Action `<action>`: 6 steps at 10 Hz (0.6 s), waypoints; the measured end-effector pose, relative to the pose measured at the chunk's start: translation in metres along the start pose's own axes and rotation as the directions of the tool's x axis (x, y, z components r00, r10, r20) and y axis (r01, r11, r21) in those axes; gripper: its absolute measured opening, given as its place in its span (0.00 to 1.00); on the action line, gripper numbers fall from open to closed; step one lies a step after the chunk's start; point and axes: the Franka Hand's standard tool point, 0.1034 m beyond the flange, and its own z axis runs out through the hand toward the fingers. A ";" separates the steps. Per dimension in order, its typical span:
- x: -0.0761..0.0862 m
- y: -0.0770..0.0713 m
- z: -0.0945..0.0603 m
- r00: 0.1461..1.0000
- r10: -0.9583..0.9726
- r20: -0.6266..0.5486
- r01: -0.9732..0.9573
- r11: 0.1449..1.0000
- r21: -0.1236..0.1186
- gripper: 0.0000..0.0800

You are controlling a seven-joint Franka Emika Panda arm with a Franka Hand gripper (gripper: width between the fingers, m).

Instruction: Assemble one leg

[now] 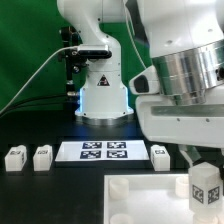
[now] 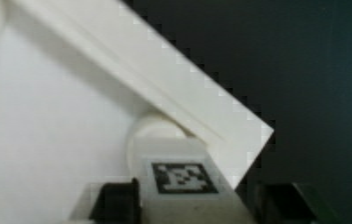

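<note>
My gripper [image 2: 194, 200] is shut on a leg [image 2: 185, 172], a small white post with a black-and-white tag on its face. The dark fingers [image 2: 114, 200] sit on either side of it. The leg stands upright at a corner of the large white panel [image 2: 48, 120], over a round socket. In the exterior view the held leg [image 1: 205, 185] is at the lower right under my gripper [image 1: 204, 172], on the panel [image 1: 140, 200]. Three more legs lie on the black table: two on the exterior view's left [image 1: 14, 157] [image 1: 42, 156] and one right of centre [image 1: 159, 153].
The marker board [image 1: 103, 151] lies flat on the table between the loose legs. The robot base [image 1: 103, 95] stands behind it, in front of a green backdrop. A raised rim of the panel [image 2: 173, 80] runs diagonally through the wrist view.
</note>
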 end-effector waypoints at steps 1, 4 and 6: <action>-0.009 -0.003 0.003 0.996 0.086 0.002 -0.086 0.996 0.003 0.40; -0.010 -0.007 0.003 0.938 0.345 0.032 -0.345 0.938 0.021 0.39; -0.008 -0.005 0.002 0.955 0.296 0.034 -0.297 0.955 0.014 0.39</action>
